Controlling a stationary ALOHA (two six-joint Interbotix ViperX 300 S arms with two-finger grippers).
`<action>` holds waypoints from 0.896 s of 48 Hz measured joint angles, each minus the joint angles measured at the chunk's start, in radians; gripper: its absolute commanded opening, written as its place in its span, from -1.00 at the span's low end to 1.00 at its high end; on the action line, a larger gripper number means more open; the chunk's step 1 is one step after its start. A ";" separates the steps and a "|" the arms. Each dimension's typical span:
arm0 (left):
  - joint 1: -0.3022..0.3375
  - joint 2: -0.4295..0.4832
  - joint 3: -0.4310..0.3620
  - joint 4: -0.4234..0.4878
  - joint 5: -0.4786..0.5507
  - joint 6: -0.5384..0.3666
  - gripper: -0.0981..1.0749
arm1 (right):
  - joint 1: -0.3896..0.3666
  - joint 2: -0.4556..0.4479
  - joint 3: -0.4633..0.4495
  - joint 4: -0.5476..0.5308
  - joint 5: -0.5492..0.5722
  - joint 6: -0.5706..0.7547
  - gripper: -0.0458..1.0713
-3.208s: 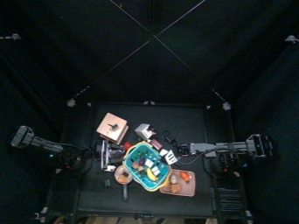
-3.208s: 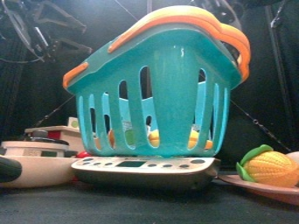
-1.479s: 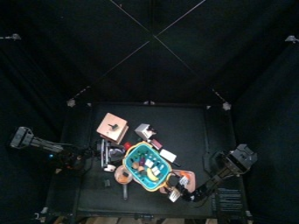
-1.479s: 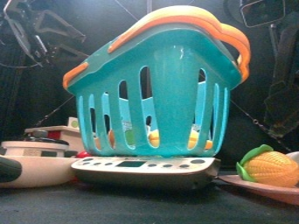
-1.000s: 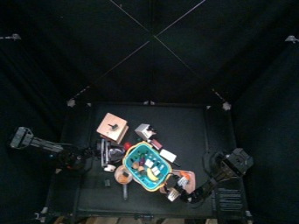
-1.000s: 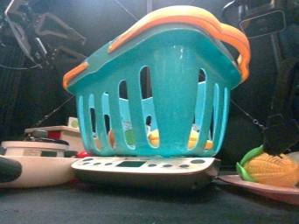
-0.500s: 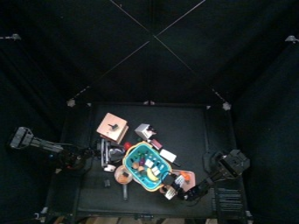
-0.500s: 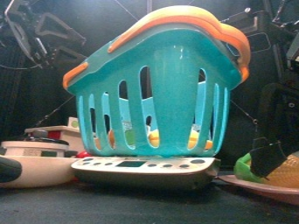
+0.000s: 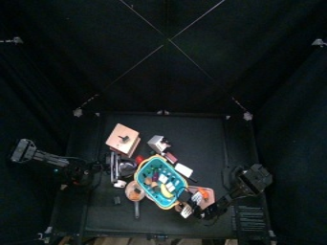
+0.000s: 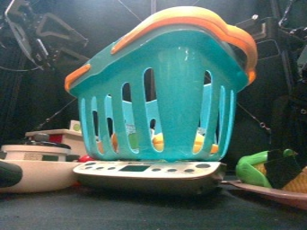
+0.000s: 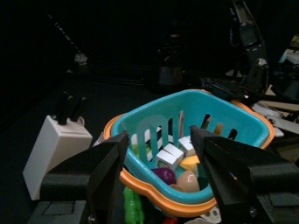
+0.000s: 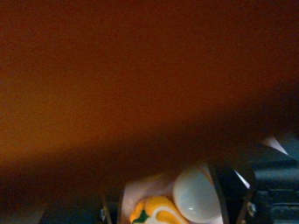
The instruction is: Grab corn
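The corn (image 10: 250,168) lies on a plate (image 10: 254,189) at the table's front right. Only its green husk and some of its yellow part show in the front view, because a black jaw of my right gripper (image 10: 283,168) stands in front of the rest. In the right wrist view a yellow-and-white toy and a white egg-like thing sit between the two jaws of the right gripper (image 12: 177,212), which stand apart on either side of them. My left gripper (image 11: 163,179) is open and holds nothing, raised beside the teal basket (image 11: 187,140).
The teal basket (image 10: 162,99) with orange handles stands on a scale (image 10: 146,173) mid-table, several toy foods inside. A white egg-like thing (image 12: 193,192) lies next to the corn. A white pot (image 10: 36,166) sits front left, a white block (image 11: 52,150) near the left arm.
The right gripper has come down onto the plate. Its black jaw now covers some of the corn's yellow part in the front view. The left arm has not moved.
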 measured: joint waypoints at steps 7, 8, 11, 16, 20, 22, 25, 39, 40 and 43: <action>0.002 0.000 0.002 0.000 0.000 0.000 0.75 | 0.002 -0.005 0.002 0.000 0.009 -0.014 0.49; 0.000 0.000 0.002 0.000 0.000 0.000 0.75 | 0.002 -0.006 0.002 0.000 0.011 -0.014 0.49; 0.000 0.000 0.002 0.000 0.000 0.000 0.75 | 0.003 -0.021 0.002 -0.003 0.025 -0.014 0.49; 0.002 0.000 0.002 0.000 0.000 0.000 0.75 | 0.009 -0.064 0.003 -0.009 0.061 -0.015 0.49; 0.002 0.000 0.002 0.000 0.000 0.000 0.75 | 0.020 -0.097 0.005 -0.015 0.081 -0.015 0.49; 0.002 0.000 0.002 0.000 0.000 0.000 0.75 | 0.026 -0.109 0.005 -0.017 0.089 -0.015 0.49; 0.002 0.000 0.002 0.000 0.000 0.000 0.75 | 0.037 -0.126 0.008 -0.020 0.098 -0.015 0.49; 0.002 0.000 0.002 0.000 0.000 0.002 0.75 | 0.066 -0.144 0.029 0.005 0.110 -0.017 0.48; 0.002 0.000 0.002 -0.002 0.000 0.000 0.75 | 0.071 -0.146 0.029 0.009 0.110 -0.017 0.48; 0.002 0.000 0.002 -0.002 0.000 0.000 0.75 | 0.083 -0.155 0.032 0.023 0.117 -0.017 0.48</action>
